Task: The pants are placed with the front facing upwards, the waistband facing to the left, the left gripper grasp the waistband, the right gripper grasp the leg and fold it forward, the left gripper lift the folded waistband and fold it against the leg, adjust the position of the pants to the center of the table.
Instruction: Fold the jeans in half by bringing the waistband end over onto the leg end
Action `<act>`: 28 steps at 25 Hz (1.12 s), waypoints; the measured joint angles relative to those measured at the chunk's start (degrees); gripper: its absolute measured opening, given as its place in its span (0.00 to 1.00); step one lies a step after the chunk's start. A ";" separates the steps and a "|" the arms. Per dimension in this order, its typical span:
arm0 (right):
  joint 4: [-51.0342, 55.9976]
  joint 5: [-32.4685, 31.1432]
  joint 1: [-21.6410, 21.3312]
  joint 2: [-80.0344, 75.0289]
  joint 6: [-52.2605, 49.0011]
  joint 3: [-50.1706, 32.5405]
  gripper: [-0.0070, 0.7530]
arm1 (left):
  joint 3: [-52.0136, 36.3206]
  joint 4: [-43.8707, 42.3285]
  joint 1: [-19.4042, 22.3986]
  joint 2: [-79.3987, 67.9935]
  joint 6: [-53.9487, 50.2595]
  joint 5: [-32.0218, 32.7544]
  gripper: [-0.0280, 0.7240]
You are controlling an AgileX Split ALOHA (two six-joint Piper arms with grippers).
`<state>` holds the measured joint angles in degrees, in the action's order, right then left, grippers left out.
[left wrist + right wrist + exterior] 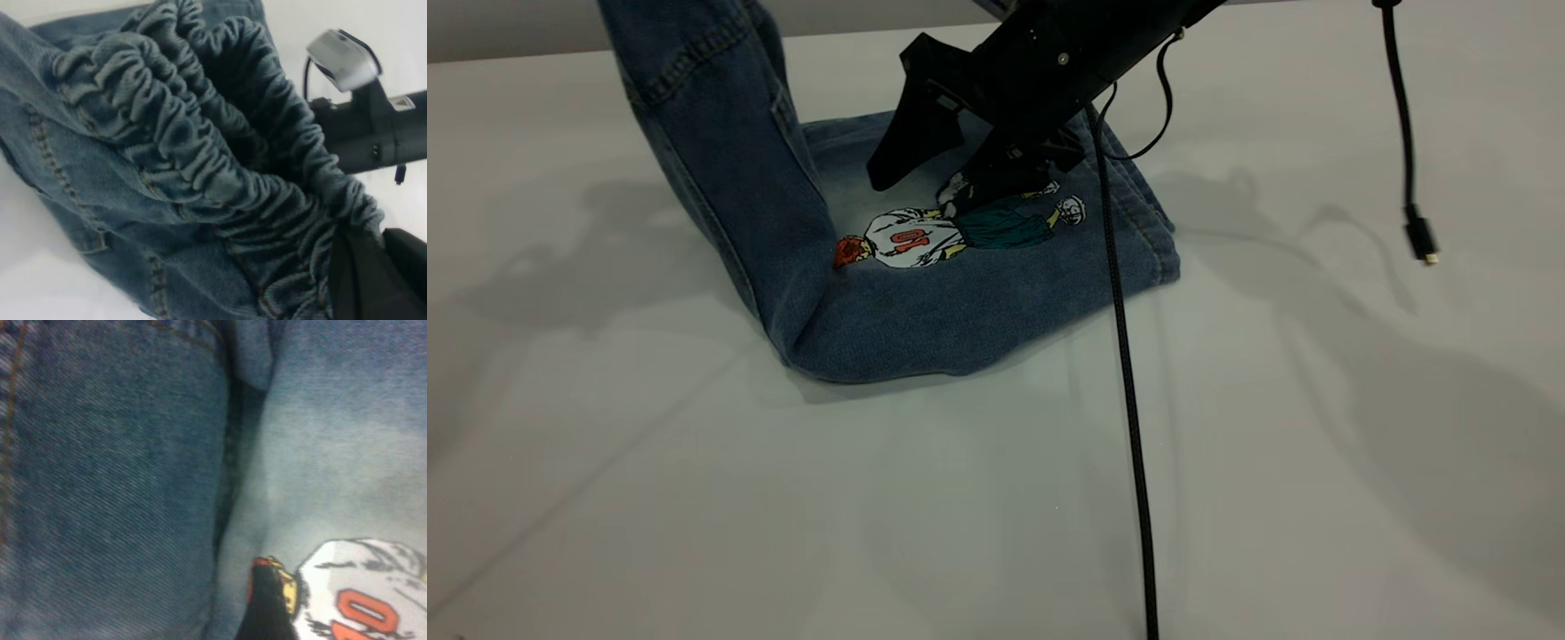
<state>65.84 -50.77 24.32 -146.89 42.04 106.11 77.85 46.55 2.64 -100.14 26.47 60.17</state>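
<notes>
The denim pants (pixel 978 293) lie folded on the table (pixel 1316 462), the leg's cartoon player numbered 10 (pixel 911 236) facing up. Their left part (pixel 720 133) is lifted steeply and runs out of the exterior view's top. The ruched waistband (pixel 200 133) fills the left wrist view, where my left gripper (pixel 381 263) is shut on it. My right gripper (pixel 920 187) stands open over the leg beside the cartoon. Its white-scuffed fingertip (pixel 958 189) hovers above the denim. The right wrist view shows one black fingertip (pixel 265 607) against the print (pixel 360 600).
A black cable (pixel 1129 400) runs from the right arm across the pants' right edge to the table's front. A second cable with a plug (pixel 1421 240) dangles at the right. The right arm's camera (pixel 343 59) shows behind the waistband.
</notes>
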 joint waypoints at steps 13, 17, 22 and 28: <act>-1.20 -1.12 -1.17 0.30 -0.55 0.00 0.63 | 0.00 -0.07 -7.50 0.00 0.18 -2.20 0.13; -1.21 -3.39 -4.62 1.96 -1.19 0.04 0.63 | 0.00 -0.11 -7.45 0.00 0.18 -2.17 0.13; -0.49 -7.15 -9.19 3.63 -1.19 0.04 0.63 | 0.00 -0.06 -8.04 -0.13 0.18 -2.25 0.13; 1.72 -10.23 -16.85 7.11 -1.14 0.04 0.63 | 0.05 0.06 -12.99 -2.50 1.51 -5.09 0.13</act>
<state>67.56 -61.01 7.47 -139.78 40.91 106.15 77.90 46.61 -10.35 -102.65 27.98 55.08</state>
